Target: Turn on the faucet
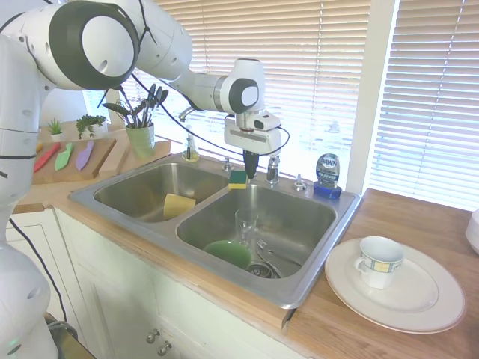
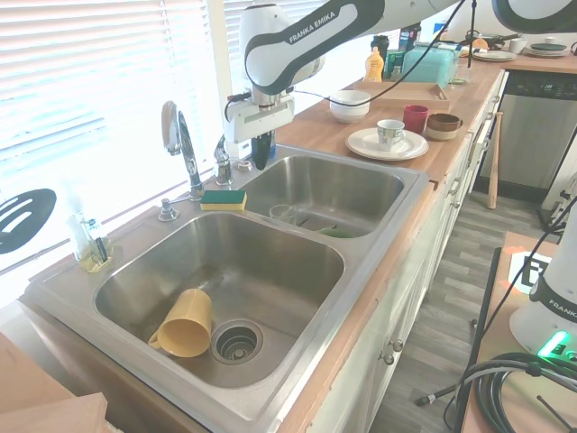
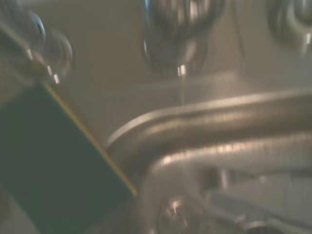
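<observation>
Scene: Your white arm reaches over a double steel sink point(image 1: 314, 254) set in a wooden bench point(image 1: 419, 344), bright blinds behind.

Faucet: The faucet point(image 2: 179, 135) stands on the back deck of the sink at the divider between the two basins, its chrome gooseneck arching high; the small lever handle point(image 2: 222, 155) sits on a short post just beside the spout's base.

End effector: The end effector point(image 1: 251, 166) hangs point-down just beside the lever post, over the back rim of the basin, next to the green-and-yellow sponge point(image 2: 223, 198). Its dark fingers look drawn close together with nothing between them (you cannot tell from either outside view whether they touch the lever).

Done: The approach looks nearly complete, judging by how near the fingers are to the handle.

Left: No water shows at the spout or in either basin, so the faucet reads as off. You would judge the lever push or lift itself as yet to come.

Wrist view: Blurred chrome, the curved sink rim and the sponge's dark face; too soft to confirm contact.

Around it: A yellow cup point(image 2: 185, 327) lies in one basin, a glass point(image 1: 245, 224) and green bowl point(image 1: 229, 253) in the other; the blue soap bottle point(image 1: 328, 176) stands on the deck, apart from the handle.
</observation>
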{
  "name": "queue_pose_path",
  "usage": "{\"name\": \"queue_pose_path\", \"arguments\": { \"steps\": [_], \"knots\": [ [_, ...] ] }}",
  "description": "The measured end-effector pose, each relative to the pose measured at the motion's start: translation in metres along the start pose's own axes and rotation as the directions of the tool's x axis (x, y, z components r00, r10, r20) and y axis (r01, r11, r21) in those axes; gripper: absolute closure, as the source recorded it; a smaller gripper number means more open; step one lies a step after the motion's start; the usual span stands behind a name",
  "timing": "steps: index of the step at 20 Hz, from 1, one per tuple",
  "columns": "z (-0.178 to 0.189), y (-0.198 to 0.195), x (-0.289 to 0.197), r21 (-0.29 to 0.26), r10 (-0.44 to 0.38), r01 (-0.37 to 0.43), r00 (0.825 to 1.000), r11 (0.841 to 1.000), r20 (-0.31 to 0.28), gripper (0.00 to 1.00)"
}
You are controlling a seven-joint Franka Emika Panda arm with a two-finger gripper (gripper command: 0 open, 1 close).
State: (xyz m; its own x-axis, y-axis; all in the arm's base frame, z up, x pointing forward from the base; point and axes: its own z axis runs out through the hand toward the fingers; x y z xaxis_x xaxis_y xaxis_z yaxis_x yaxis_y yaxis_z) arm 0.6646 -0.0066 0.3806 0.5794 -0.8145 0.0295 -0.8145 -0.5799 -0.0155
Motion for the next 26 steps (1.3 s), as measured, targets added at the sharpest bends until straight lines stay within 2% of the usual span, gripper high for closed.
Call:
{"name": "queue_pose_path", "arguments": {
  "steps": [7,15,16,22,26],
  "knots": [
    [-0.003,0.045,-0.040,-0.058,-0.007,0.011,0.998,0.998,0.063,1.00],
    [0.013,0.124,-0.093,-0.053,0.000,0.004,0.997,0.999,0.074,1.00],
    [0.015,0.132,-0.097,-0.047,0.002,0.001,0.998,0.999,0.070,0.00],
    [0.012,0.162,-0.111,-0.023,0.014,-0.012,0.998,1.000,0.058,0.00],
    [0.015,0.168,-0.114,-0.019,0.012,-0.011,0.998,1.000,0.058,0.00]
  ]
}}
